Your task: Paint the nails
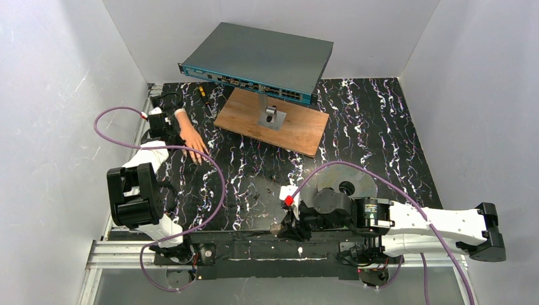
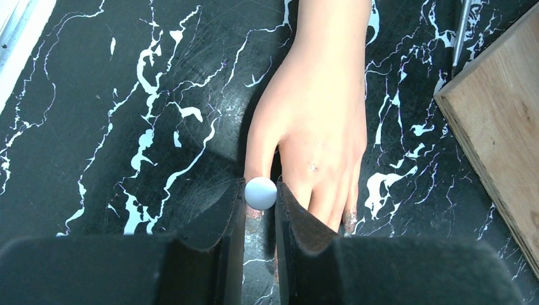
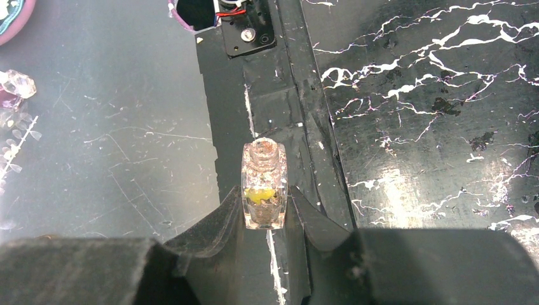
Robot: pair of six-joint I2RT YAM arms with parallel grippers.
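Note:
The peach mannequin hand (image 1: 191,136) lies flat on the black marbled mat at the far left, fingers pointing toward the near edge. In the left wrist view the hand (image 2: 318,108) fills the middle; its fingertips run under my fingers, and one nail (image 2: 349,220) shows a pale glittery coat. My left gripper (image 2: 260,197) is shut on a round pale grey brush cap (image 2: 260,192), held over the tip of the thumb; the brush is hidden. My right gripper (image 3: 265,213) is shut on a small clear open bottle (image 3: 264,184), held upright at the near table edge (image 1: 279,226).
A grey network switch (image 1: 260,60) stands at the back above a wooden board (image 1: 299,130) with a metal bracket (image 1: 273,116). Screwdrivers (image 1: 202,91) lie behind the hand. A grey disc (image 1: 346,184) sits by the right arm. White walls enclose three sides.

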